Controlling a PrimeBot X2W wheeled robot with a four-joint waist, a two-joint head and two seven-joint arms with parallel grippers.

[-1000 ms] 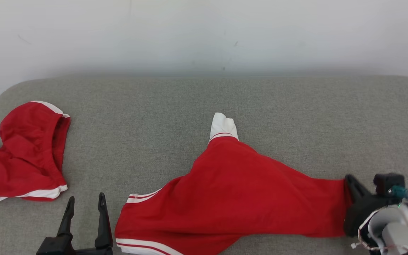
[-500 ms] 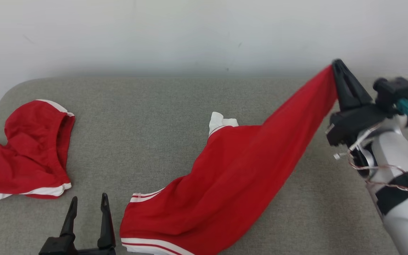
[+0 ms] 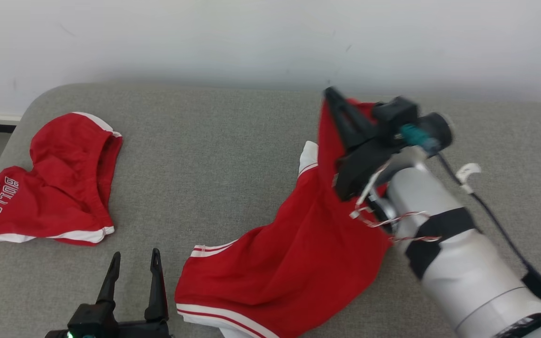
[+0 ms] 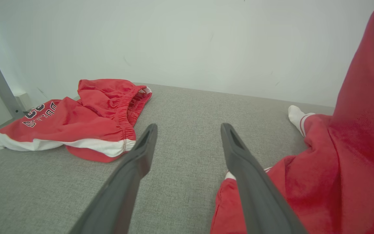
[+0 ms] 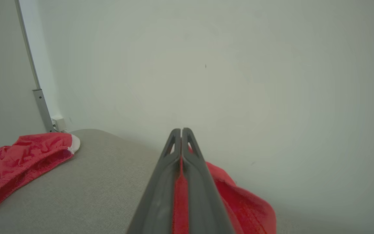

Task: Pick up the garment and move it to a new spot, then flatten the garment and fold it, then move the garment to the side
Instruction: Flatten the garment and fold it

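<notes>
A red garment with white trim [image 3: 294, 253] lies in the middle of the grey surface, one end lifted off it. My right gripper [image 3: 330, 94] is shut on that raised end, high above the cloth's far side; red fabric [image 5: 180, 182] shows pinched between its two fingers in the right wrist view. The rest of the garment [image 4: 346, 156] drapes down to the surface. At the near edge, just left of the garment's white hem, my left gripper [image 3: 135, 257] stands open, nothing between its fingers [image 4: 141, 152].
A second red garment with white trim and lettering [image 3: 50, 188] lies crumpled at the far left of the grey padded surface [image 3: 214, 155]. A white wall rises right behind the surface. A metal post [image 5: 41, 107] stands at the left corner.
My right gripper has swung the held end of the garment up and leftward, over the cloth's middle. The head camera has turned slightly left. The left gripper stays put.
</notes>
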